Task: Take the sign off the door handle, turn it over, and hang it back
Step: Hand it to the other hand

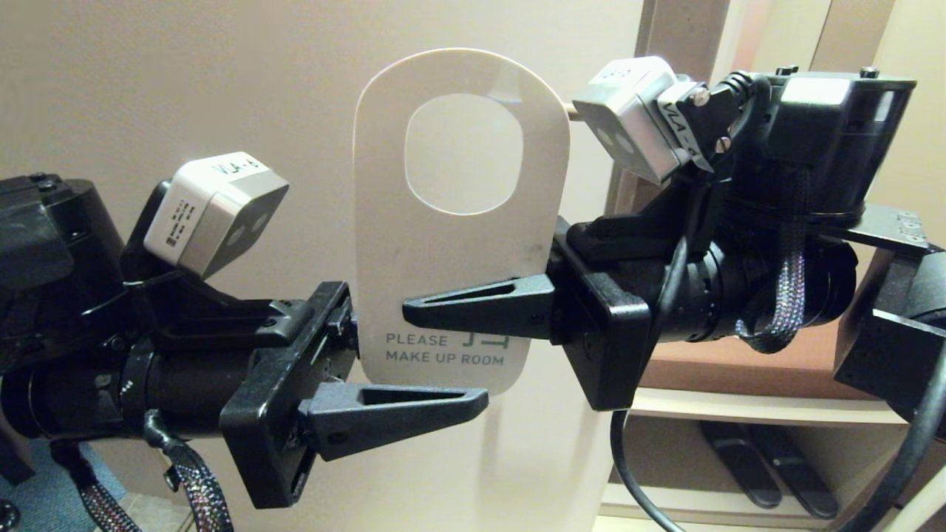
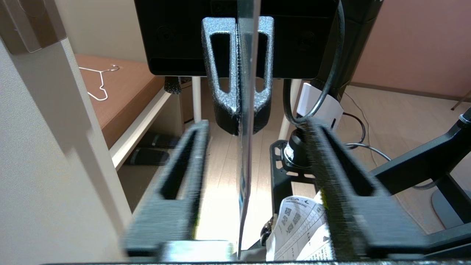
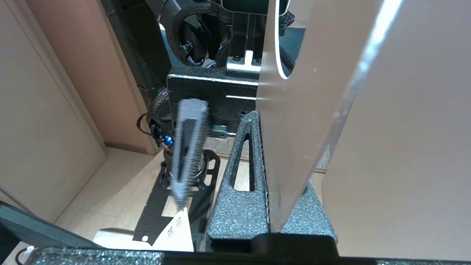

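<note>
One flat white card sign w/ rounded top & oval hole, "PLEASE MAKE UP ROOM" side facing the head cam, held upright mid-air. Right pincer clamped on it. Left pincer fingers apart, one either side of sign's lower edge.

Left gripper fingers motion-blurred in both wrist views; contact with sign indeterminate. Sign's far face hidden. Door handle partly visible.
</note>
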